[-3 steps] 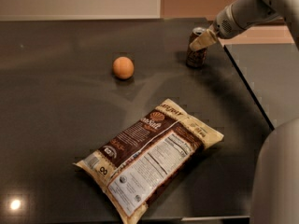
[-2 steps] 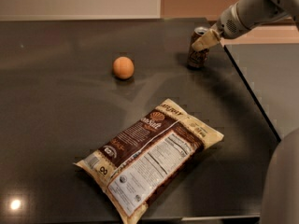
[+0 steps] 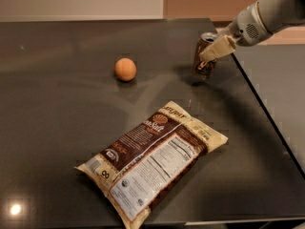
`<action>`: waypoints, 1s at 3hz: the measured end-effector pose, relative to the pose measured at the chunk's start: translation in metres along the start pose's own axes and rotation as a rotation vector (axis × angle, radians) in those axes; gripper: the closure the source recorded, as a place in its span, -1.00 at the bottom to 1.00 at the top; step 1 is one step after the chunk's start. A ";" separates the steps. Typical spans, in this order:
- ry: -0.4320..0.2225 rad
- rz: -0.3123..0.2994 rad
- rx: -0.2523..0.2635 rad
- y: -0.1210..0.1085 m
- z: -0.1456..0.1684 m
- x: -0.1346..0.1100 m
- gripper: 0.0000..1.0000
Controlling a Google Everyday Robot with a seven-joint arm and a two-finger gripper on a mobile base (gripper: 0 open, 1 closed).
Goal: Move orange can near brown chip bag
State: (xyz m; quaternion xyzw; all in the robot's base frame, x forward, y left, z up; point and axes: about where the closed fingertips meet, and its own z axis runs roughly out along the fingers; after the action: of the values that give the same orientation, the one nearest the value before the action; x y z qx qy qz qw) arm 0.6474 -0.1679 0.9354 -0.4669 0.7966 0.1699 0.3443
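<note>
Left to right on the surface point(image 3: 57, 128), I note a round orange fruit point(image 3: 125, 69) at the far left, the brown chip bag point(image 3: 152, 161) lying flat at centre front, and the orange can point(image 3: 202, 69) well apart from it at the rear right, near the edge, with the jaws of the gripper point(image 3: 210, 55) closed on its upper half. Risk: the can hangs tilted, so it may slip or tip over on release. Against the earlier frame, it now leans and appears lifted, where it stood upright.
</note>
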 end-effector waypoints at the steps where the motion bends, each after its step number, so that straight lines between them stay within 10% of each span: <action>1: 0.016 -0.051 -0.063 0.047 -0.017 0.010 1.00; 3: 0.050 -0.099 -0.129 0.108 -0.033 0.038 0.73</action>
State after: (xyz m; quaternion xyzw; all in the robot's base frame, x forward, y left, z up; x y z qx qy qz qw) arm 0.5292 -0.1569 0.9268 -0.5309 0.7684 0.1920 0.3015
